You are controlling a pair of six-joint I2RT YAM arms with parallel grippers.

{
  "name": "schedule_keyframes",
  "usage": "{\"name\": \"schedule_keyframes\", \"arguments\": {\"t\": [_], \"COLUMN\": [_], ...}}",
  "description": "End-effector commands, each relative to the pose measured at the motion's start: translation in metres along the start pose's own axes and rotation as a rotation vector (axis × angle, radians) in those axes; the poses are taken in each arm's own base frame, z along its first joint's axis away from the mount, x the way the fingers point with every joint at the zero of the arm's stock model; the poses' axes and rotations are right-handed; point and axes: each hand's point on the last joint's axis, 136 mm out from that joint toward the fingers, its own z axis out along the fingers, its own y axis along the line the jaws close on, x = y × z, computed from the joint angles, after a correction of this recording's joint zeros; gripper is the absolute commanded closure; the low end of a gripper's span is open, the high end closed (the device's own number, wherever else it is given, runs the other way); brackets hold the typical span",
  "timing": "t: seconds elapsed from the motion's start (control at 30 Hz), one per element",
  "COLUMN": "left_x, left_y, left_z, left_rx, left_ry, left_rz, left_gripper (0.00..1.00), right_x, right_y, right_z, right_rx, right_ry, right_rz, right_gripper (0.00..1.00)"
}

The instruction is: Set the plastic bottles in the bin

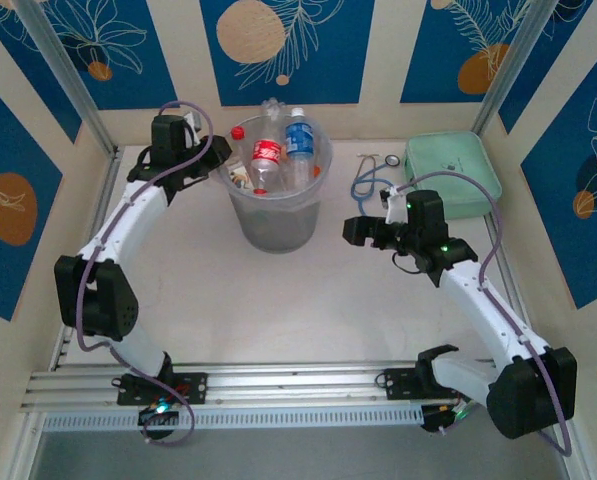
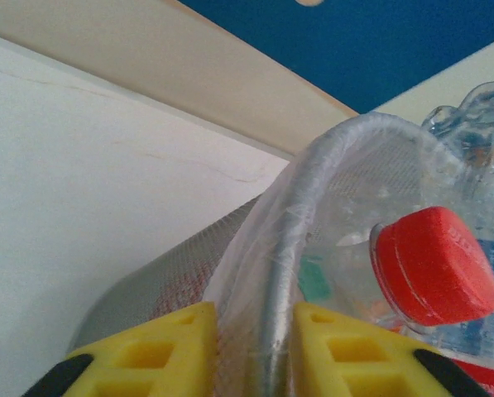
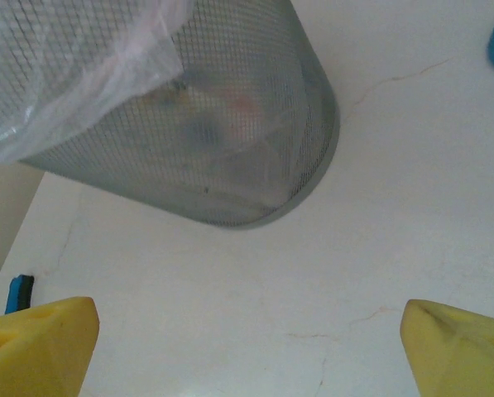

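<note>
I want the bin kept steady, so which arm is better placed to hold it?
Left, probably. The left pincer is partly open around the rim of the bin, next to a red-capped bottle inside. The right pincer hangs open over the table, apart from the bin.
</note>
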Motion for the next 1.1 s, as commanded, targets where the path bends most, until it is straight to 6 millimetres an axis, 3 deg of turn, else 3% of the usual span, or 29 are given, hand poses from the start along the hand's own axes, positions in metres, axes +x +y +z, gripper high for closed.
{"name": "schedule_keyframes", "arguments": {"t": [0.0, 0.07, 0.13, 0.17, 0.23, 0.3, 0.33, 0.47, 0.63, 0.73, 0.87, 1.07], "left_x": [-0.012, -0.027, -0.040, -0.048, -0.060, -0.062, -0.061, -0.029, 0.040, 0.071, 0.092, 0.104], "left_y": [-0.023, -0.033, -0.042, -0.045, -0.046, -0.034, -0.025, 0.034, 0.130, 0.167, 0.181, 0.210], "left_z": [-0.022, -0.045, -0.071, -0.086, -0.115, -0.140, -0.152, -0.169, -0.159, -0.152, -0.131, -0.087], "left_rx": [0.032, 0.022, 0.006, -0.014, -0.070, -0.168, -0.220, -0.418, -0.602, -0.636, -0.569, -0.599], "left_ry": [-0.019, -0.049, -0.086, -0.112, -0.170, -0.226, -0.256, -0.304, -0.337, -0.392, -0.431, -0.368], "left_rz": [0.085, 0.170, 0.252, 0.291, 0.360, 0.419, 0.442, 0.473, 0.398, 0.369, 0.454, 0.560], "left_gripper": [0.57, 0.28, 0.05, 0.00, 0.00, 0.00, 0.00, 0.00, 0.00, 0.00, 0.00, 0.00], "right_x": [0.001, -0.005, -0.013, -0.019, -0.025, -0.031, -0.031, -0.028, -0.011, 0.000, 0.003, -0.021], "right_y": [-0.006, -0.016, -0.039, -0.053, -0.077, -0.090, -0.096, -0.125, -0.173, -0.189, -0.196, -0.173], "right_z": [-0.007, -0.009, -0.013, -0.016, -0.022, -0.023, -0.022, -0.018, -0.010, -0.002, 0.010, 0.033], "right_rx": [0.026, 0.087, 0.208, 0.282, 0.384, 0.417, 0.417, 0.523, 0.708, 0.762, 0.755, 0.606], "right_ry": [-0.022, -0.059, -0.113, -0.156, -0.235, -0.309, -0.339, -0.368, -0.316, -0.295, -0.285, -0.386], "right_rz": [-0.015, -0.022, 0.013, 0.038, 0.064, 0.048, 0.035, -0.027, -0.053, -0.095, -0.118, -0.303], "right_gripper": [0.05, 0.03, 0.01, 0.01, 0.01, 0.01, 0.01, 0.01, 0.01, 0.01, 0.01, 0.01]}}
